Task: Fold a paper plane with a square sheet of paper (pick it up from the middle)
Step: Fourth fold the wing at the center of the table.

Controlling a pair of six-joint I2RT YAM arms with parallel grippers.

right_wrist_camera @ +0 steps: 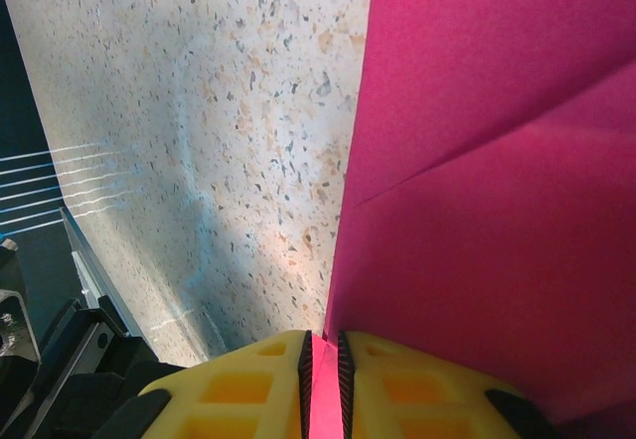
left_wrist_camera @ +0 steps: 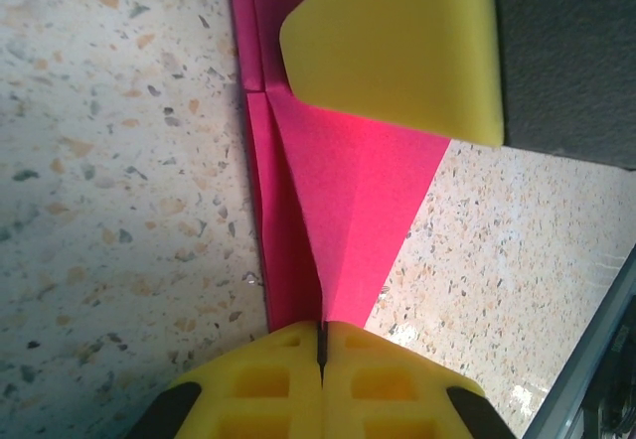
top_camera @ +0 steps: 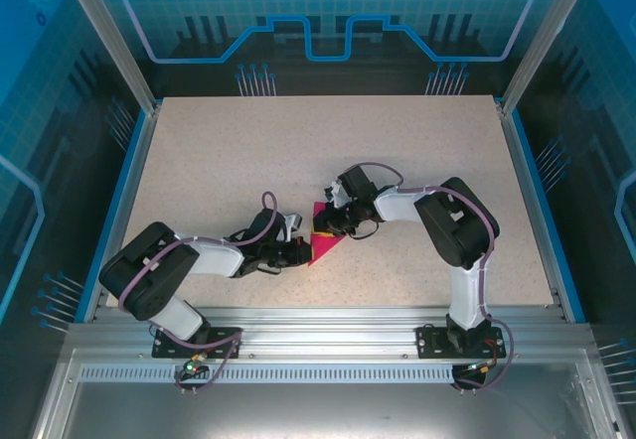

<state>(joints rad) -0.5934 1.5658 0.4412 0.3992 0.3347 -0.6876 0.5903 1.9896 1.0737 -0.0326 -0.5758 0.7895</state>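
Only the left jaws are clenched on paper, so I start from there. In the left wrist view the left gripper point(left_wrist_camera: 321, 345) has its yellow fingers pressed together at the bottom of the frame. A raised crease of the paper sheet point(left_wrist_camera: 348, 191) runs straight down into the seam between them. From that pinch the sheet widens towards the top of the frame, where one yellow finger point(left_wrist_camera: 397, 52) of the other arm lies over it. In the right wrist view the right gripper point(right_wrist_camera: 323, 355) is part open, with pink paper showing between its pads at bottom centre. From there the paper sheet point(right_wrist_camera: 497, 211) spreads up and to the right, with one fold line slanting across it. From above, the left gripper point(top_camera: 298, 250) and right gripper point(top_camera: 326, 222) nearly meet just below the middle of the table point(top_camera: 248, 151). The paper sheet point(top_camera: 323, 245) sits between and just right of them as a small wedge. Its long straight side runs roughly up and down the frame and one corner juts right. Neither arm is nearer, though only the left already has a hold. My judgement is that the next fold turns on the crease line running from the left pinch towards the right gripper.
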